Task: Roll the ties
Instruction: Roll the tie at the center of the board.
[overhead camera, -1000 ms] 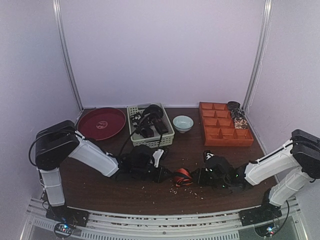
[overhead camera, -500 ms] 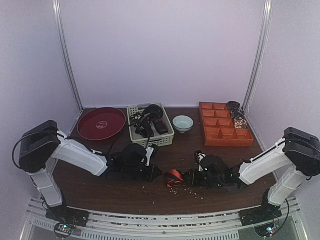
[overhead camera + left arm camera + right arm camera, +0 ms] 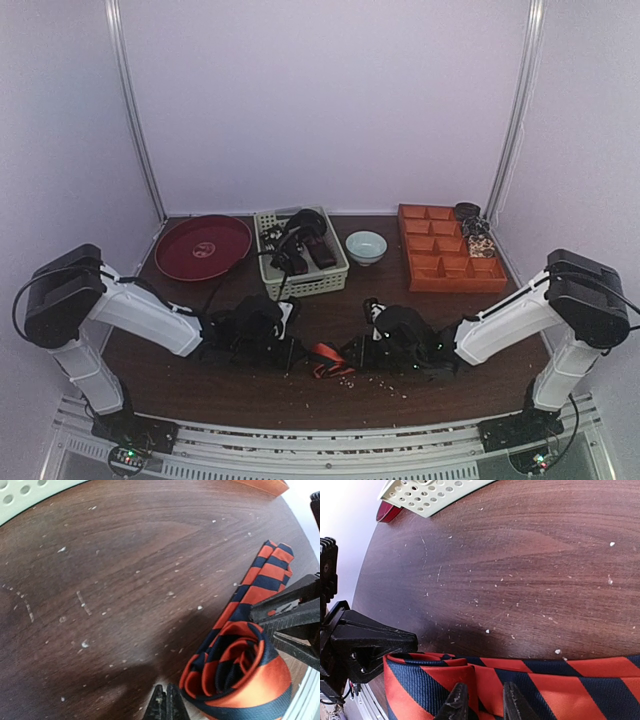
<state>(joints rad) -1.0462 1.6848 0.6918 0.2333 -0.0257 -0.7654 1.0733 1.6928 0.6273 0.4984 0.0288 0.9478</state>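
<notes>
Near the front edge of the table [image 3: 450,395], the striped tie [image 3: 326,359], soft and likely slippery, is pinched by the right gripper [image 3: 484,692]; the left gripper [image 3: 166,697] is pressed together beside its coil, best gripped across the flat sides.

striped tie [image 3: 235,677]: orange-red and dark navy-black diagonal stripes with a satin sheen; the same bands run over the rolled coil and the flat tail.
table [image 3: 210,390]: dark brown wood grain with fine pale scratches.
crumbs [image 3: 375,380]: off-white specks scattered over the wood.
basket [image 3: 305,284]: pale cream-green plastic, its walls patterned with rows of round holes.
ties in the basket [image 3: 320,250]: black and dark brown.
plate [image 3: 172,252]: deep glossy red, with a faint paler mark at its centre.
bowl [image 3: 366,246]: pale blue-green.
divided tray [image 3: 455,286]: bright orange throughout.
left arm [image 3: 150,310]: white links, black joints.
right arm [image 3: 510,325]: the same white and black.
left gripper [image 3: 166,705]: black.
right gripper [image 3: 485,702]: black.
walls [image 3: 320,100]: plain pale lilac-white.
</notes>
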